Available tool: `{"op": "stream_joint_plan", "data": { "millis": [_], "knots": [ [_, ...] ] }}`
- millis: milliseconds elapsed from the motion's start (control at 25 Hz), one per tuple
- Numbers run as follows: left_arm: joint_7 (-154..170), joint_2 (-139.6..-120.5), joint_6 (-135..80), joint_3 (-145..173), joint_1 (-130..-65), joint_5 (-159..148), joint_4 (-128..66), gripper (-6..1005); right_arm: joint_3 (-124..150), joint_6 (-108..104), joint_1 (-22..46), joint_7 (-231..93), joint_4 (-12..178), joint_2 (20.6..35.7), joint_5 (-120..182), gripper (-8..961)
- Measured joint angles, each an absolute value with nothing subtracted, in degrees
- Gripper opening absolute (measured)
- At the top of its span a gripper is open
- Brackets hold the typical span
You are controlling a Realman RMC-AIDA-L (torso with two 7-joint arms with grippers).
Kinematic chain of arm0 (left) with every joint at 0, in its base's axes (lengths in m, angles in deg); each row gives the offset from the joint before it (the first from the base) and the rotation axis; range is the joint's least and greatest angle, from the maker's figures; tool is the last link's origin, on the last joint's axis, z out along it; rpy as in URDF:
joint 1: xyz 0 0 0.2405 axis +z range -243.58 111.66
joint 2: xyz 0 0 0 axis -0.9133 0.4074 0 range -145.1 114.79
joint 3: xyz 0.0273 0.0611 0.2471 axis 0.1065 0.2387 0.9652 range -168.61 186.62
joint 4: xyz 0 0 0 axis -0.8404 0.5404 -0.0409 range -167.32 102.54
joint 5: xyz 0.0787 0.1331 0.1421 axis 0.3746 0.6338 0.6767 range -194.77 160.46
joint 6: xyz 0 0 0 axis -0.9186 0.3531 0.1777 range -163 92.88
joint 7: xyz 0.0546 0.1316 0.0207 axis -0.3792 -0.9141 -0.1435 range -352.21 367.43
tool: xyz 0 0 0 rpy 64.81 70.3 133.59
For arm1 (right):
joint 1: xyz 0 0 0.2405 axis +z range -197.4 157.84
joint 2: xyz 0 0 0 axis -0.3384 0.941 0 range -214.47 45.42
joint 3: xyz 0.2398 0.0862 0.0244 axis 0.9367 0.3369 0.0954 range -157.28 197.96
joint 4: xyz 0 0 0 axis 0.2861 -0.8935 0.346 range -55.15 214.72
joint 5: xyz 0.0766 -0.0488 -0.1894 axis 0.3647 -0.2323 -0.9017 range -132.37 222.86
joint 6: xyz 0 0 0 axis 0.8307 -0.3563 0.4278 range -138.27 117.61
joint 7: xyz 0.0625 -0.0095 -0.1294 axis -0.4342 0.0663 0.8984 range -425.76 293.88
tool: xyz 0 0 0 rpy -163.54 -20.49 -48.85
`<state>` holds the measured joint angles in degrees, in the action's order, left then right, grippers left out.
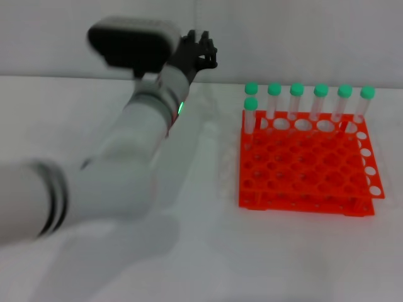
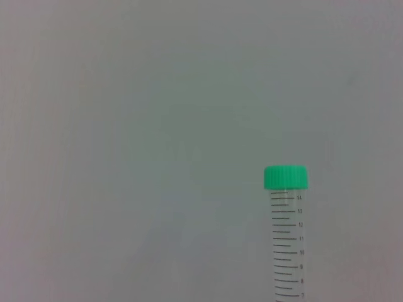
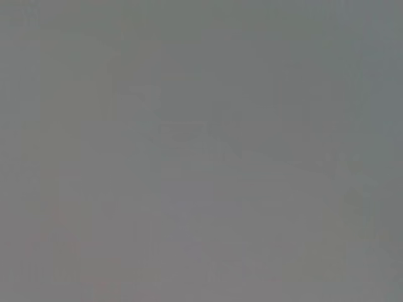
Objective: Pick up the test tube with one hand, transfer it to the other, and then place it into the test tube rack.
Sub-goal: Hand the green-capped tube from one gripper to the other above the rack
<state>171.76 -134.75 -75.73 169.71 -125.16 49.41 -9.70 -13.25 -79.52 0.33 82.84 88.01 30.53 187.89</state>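
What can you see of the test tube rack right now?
The test tube rack is bright orange-red plastic, square and two-tiered, its top a grid of round holes. It sits flat on the white table, right of the left arm, which does not touch it. Seven green-capped tubes stand upright in it: six along the far row, one in the next row at its left end. The other holes look empty.

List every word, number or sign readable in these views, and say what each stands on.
"14", "13", "12", "11", "10", "9", "8", "7": graduation numbers running down the test tube below its green cap, left wrist view.
Test tube rack and its capped tubes: no text readable.
Left pincer and arm: no label readable.
Right wrist view: nothing readable.
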Motion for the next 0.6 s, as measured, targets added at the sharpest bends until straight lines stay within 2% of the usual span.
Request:
{"op": "stream_joint_plan", "data": {
  "millis": [160,320,480,600],
  "knots": [
    [185.1,-134.97,-86.6,164.2,-115.8,70.3,-5.0,202,-13.3,-79.7,0.4,82.8,88.1,30.52,187.8,781],
    [185.0,-135.00,-95.4,162.7,-107.5,86.7,0.9,203,-13.3,-80.8,0.4,82.8,88.1,30.51,187.8,779],
    [183.5,-134.99,-97.2,163.4,-104.9,94.9,4.6,205,-13.5,-82.2,0.4,82.9,88.1,30.49,187.6,777],
    [182.7,-134.96,-96.5,165.8,-105.2,97.8,6.5,206,-15.2,-86.1,-2.7,74.1,94.4,30.12,183.9,775]
  ]
}}
